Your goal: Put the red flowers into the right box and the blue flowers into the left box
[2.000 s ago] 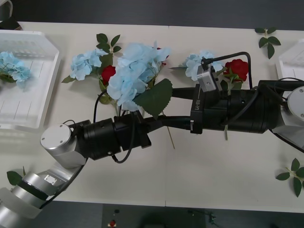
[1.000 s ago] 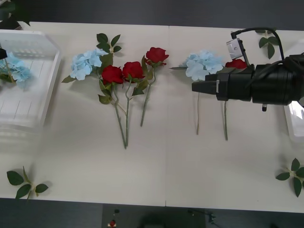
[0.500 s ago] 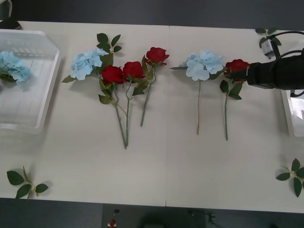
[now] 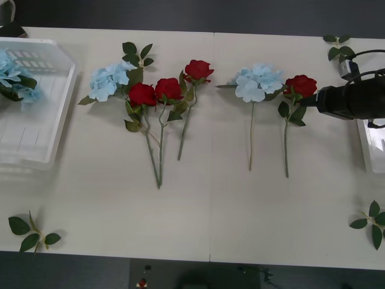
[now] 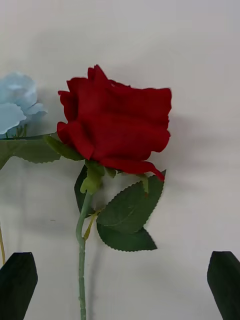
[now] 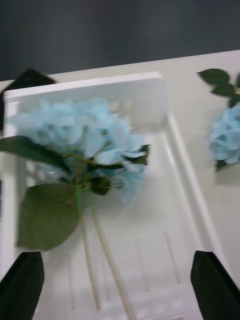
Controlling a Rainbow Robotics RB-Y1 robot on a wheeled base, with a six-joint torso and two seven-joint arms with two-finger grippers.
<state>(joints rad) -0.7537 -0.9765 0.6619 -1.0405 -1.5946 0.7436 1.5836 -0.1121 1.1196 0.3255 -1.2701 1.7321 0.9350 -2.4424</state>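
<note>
Three red flowers [image 4: 142, 94] [image 4: 169, 88] [image 4: 198, 69] lie together left of the table's middle. A fourth red flower [image 4: 301, 85] [image 5: 117, 127] lies further right. My right gripper [image 4: 313, 101] [image 5: 120, 260] is just to the right of its bloom, open, holding nothing. One blue flower [image 4: 108, 80] lies beside the red trio and another blue flower [image 4: 257, 81] beside the fourth rose. More blue flowers [image 4: 12, 75] [image 6: 85, 135] lie inside the left box [image 4: 45, 129] [image 6: 150, 92]. My left gripper [image 6: 117, 260] hangs open over that box. An edge of the right box [image 4: 370, 144] shows under the right arm.
Loose green leaf sprigs lie at the front left corner [image 4: 30, 232], the front right [image 4: 370, 223], the back right [image 4: 340, 48] and behind the left blue flower [image 4: 137, 51]. The table's front edge is bare between the sprigs.
The left arm has carried a blue flower off to the left box and let it go there. The right arm has drawn back to the right, stopping beside the rightmost rose.
</note>
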